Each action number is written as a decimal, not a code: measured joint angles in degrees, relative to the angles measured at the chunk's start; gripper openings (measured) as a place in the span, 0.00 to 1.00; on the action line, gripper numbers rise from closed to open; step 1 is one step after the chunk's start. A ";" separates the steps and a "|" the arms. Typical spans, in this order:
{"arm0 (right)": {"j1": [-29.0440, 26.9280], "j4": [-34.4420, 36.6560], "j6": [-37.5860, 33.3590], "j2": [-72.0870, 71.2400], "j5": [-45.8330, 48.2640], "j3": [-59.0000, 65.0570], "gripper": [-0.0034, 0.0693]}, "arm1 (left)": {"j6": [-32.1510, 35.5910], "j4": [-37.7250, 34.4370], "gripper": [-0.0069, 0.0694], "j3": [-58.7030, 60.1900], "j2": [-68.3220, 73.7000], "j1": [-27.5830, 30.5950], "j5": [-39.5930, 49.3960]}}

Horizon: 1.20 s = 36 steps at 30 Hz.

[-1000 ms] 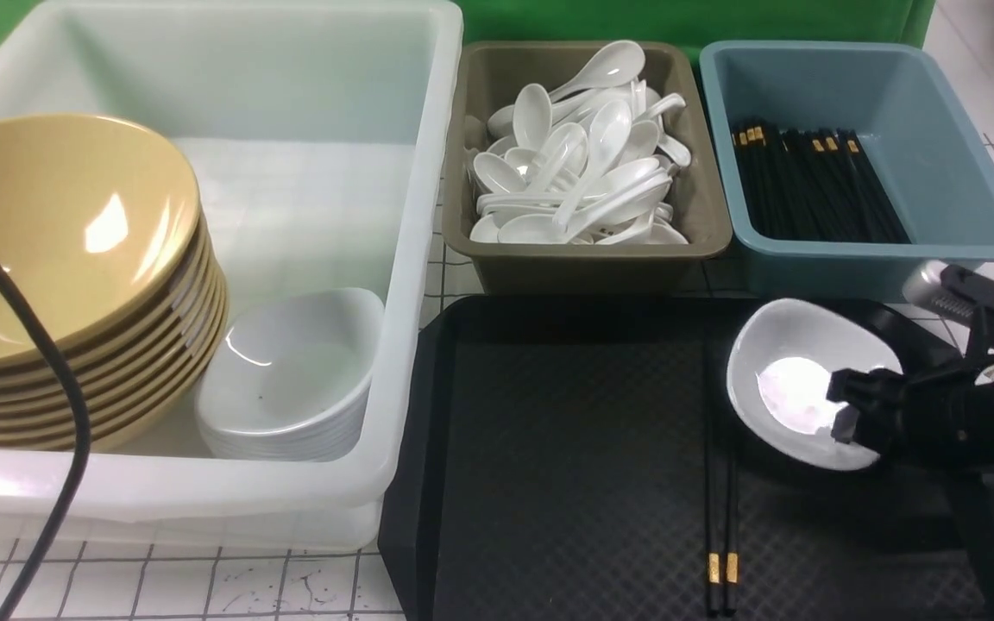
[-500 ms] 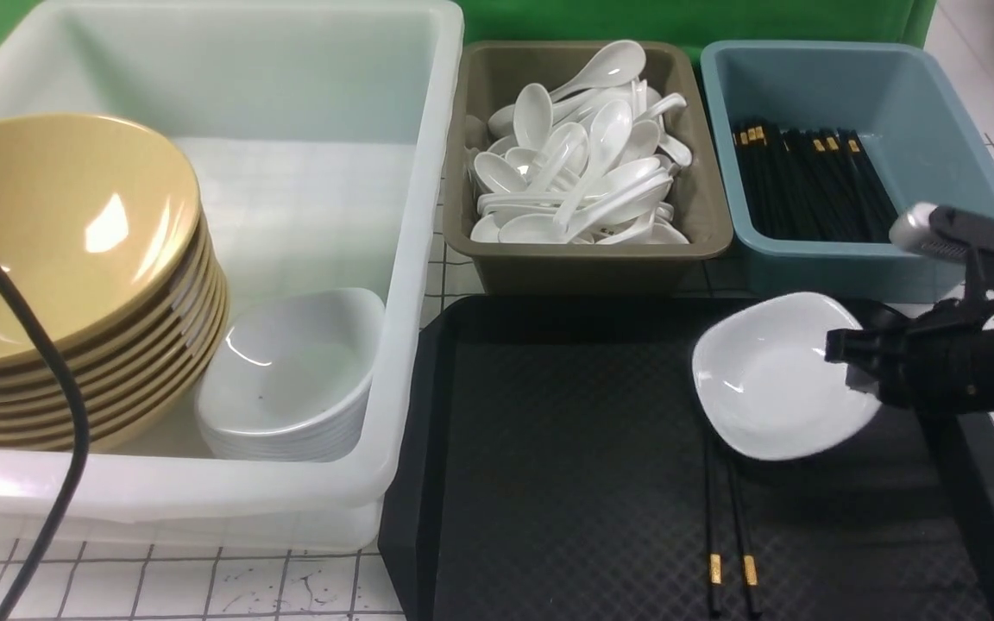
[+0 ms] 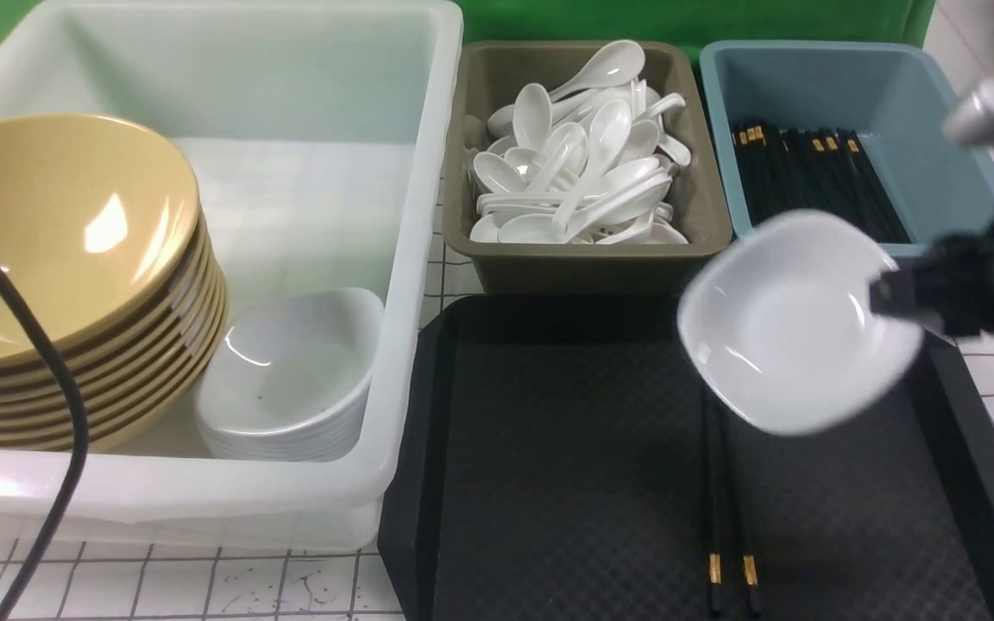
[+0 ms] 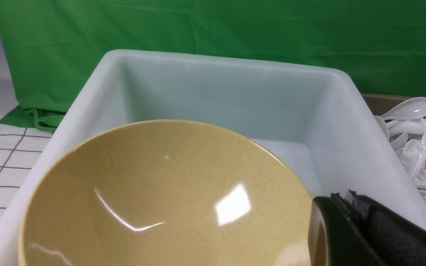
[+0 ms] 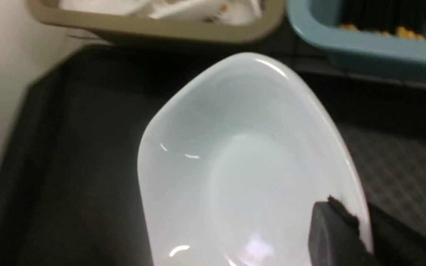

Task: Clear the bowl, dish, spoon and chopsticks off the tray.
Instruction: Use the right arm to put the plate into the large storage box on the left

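White dish (image 3: 799, 323) higher above tray (image 3: 575, 466), end effector (image 3: 894, 297) raised with it

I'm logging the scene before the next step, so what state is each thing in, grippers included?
White dish: lifted above the tray, tilted, pinched at its rim.
Right gripper: fingers shut on the dish's rim.
Left gripper: fingers shut.
Chopsticks: lying on the tray, side by side.
Tray: flat, chopsticks still to be cleared.
Yellow bowls: stacked, tilted, in the white tub.
Spoons: heaped in the brown tub.
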 joint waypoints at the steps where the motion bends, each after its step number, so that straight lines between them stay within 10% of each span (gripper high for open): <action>1: 3.20 1.37 0.08 0.14 -0.23 -3.34 0.15 | 0.00 -0.20 0.08 0.00 0.00 0.00 0.00; 9: 23.90 5.12 2.67 15.04 -4.43 -23.15 0.15 | 0.00 -1.18 0.08 0.00 0.00 0.00 0.00; 16: 31.36 -2.85 11.63 33.99 1.88 -40.18 0.15 | 0.00 -1.18 0.08 0.00 0.00 0.00 1.45; 25: 34.37 -15.44 26.17 42.33 7.41 -50.72 0.19 | 0.00 -1.18 0.08 0.00 0.00 0.00 1.51; 36: 34.49 -19.23 21.55 40.65 12.65 -51.30 0.59 | 0.00 -1.36 0.08 0.00 0.00 0.00 1.76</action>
